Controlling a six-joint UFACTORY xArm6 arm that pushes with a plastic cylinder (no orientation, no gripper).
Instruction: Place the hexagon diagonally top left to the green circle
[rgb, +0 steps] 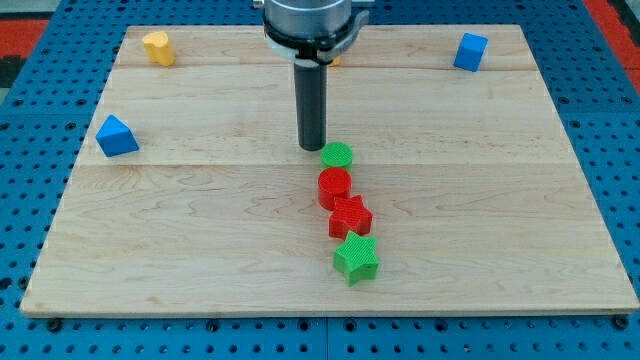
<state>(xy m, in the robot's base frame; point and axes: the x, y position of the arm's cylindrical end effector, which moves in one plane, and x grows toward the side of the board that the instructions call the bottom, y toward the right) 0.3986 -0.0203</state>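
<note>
My tip (313, 148) rests on the board just left of and slightly above the green circle (337, 155), close to it or touching it. Directly below the green circle lies a red block (334, 186) that looks round or hexagonal. Below that are a red star (350, 216) and a green star (355, 259), so the four form a touching column running down the view. A yellow block (155, 47) stands at the top left corner; I cannot make out its exact shape.
A blue triangle (116, 136) sits near the board's left edge. A blue cube (469, 51) sits at the top right. A sliver of an orange-yellow block (337, 60) shows behind the rod at the top. The wooden board (200, 230) lies on a blue pegboard.
</note>
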